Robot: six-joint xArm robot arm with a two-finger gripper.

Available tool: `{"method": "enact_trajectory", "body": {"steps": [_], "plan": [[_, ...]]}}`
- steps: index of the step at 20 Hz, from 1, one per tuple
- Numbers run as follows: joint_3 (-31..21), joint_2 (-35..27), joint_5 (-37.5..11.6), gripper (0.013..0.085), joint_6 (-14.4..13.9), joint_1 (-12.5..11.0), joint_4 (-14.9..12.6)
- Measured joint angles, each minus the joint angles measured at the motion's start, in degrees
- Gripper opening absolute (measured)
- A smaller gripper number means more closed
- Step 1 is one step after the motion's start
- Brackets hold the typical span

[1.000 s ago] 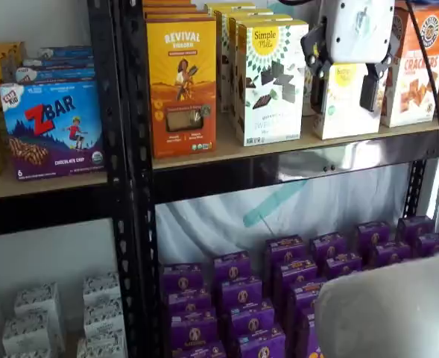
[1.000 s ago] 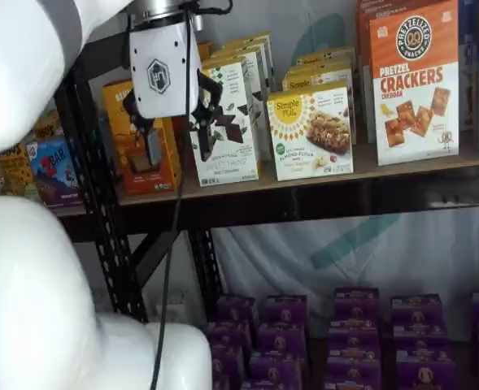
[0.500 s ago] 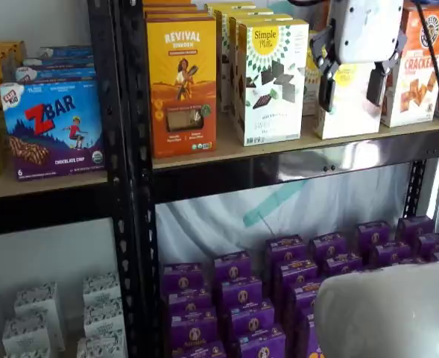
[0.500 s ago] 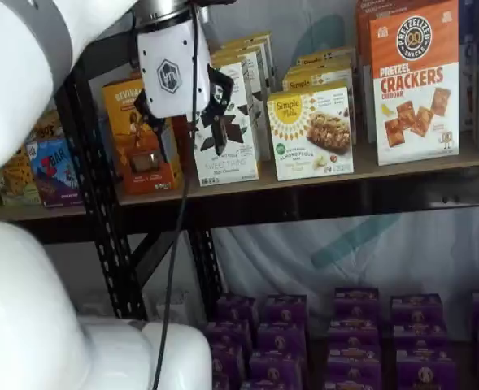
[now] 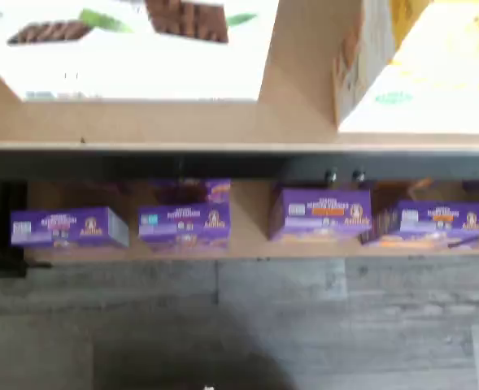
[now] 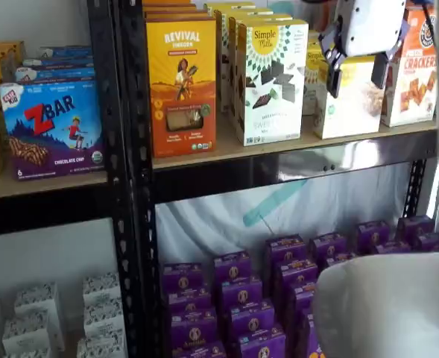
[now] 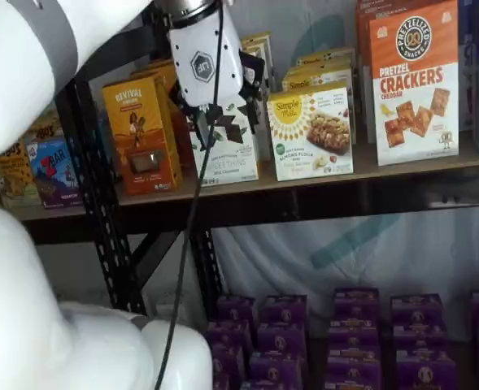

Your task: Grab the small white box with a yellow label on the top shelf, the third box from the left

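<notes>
Fingers (image 6: 358,73) stand wide, left of the short cream-white carton with a round yellow label (image 6: 351,101); centre them, then advance squarely

Gripper (image 6: 357,74) raised, fingers down — jaws spread.
White arm (image 7: 36,73) slants in from above; wrist angle seems slightly tilted.

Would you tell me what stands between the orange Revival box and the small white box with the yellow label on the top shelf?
In a shelf view, only the taller white Simple Mills box stands between the orange Revival box and the small white box.
</notes>
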State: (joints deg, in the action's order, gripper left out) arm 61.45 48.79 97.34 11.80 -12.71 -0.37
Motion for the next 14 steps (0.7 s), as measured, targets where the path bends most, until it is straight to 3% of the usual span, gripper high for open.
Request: {"method": "enact_trajectory", "body": {"steps": [5,14], "plan": [[1.6,-4.31,-3.81,0.085,4.19,-4.55,2.18],[2.84,-8.06,-7.23,0.085,6.88,-7.3,3.2]]}}
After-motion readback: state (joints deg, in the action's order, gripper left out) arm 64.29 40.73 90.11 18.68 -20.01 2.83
